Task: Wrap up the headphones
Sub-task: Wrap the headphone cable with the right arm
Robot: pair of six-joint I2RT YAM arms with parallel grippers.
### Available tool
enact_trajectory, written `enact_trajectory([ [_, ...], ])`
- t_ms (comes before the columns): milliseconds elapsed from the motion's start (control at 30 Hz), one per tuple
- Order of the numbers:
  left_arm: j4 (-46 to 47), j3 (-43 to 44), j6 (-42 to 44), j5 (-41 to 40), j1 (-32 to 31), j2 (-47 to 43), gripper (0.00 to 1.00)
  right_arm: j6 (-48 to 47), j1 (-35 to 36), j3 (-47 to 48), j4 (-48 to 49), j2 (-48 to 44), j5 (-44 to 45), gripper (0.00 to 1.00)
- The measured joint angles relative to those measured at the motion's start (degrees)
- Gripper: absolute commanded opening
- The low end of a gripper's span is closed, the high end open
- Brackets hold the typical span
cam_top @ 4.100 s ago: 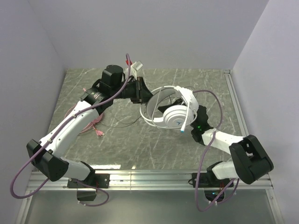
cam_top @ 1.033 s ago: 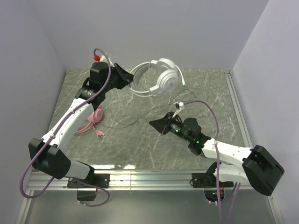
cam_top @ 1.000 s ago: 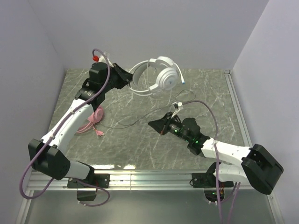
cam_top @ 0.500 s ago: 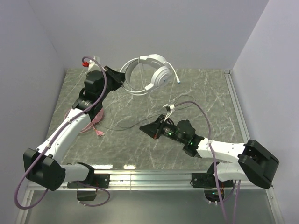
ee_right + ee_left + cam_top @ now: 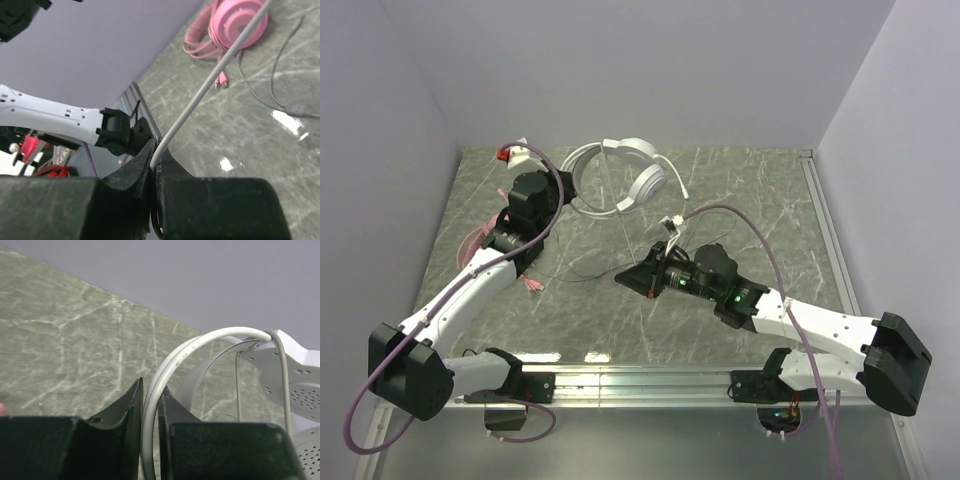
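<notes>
The left hand (image 5: 150, 390) clamps the white headset (image 5: 645, 183) by its band (image 5: 174, 359) above the counter (image 5: 770, 200). The right hand (image 5: 154, 150) pinches its pale cable (image 5: 210, 82), which trails loose: wrapping seems barely begun.

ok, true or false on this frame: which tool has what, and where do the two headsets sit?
1. The left tool is clamped on the headband of the white headset. True.
2. The white headset rests flat on the table. False: it is held up above the surface by the left tool.
3. The right tool pinches the pale cable. True.
4. The pink headset is gripped by the right tool. False: it lies on the table on the left side, with neither tool on it.
</notes>
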Motion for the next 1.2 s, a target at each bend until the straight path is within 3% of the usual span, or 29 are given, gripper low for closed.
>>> enact_trajectory([
  [467,7.7,-0.7,16.9,-11.7,-6.0,0.1,0.0,-4.4,0.5,14.6,-22.2,3.0,-1.4,0.1],
  [800,12.0,-1.3,23.7,-16.5,-6.3,2.8,0.0,-1.7,0.5,13.1,-19.8,3.1,-8.9,0.14],
  [1200,12.6,-1.3,23.9,-16.8,-3.6,7.5,0.0,-0.2,0.7,13.1,-20.3,-2.9,-11.9,0.13],
])
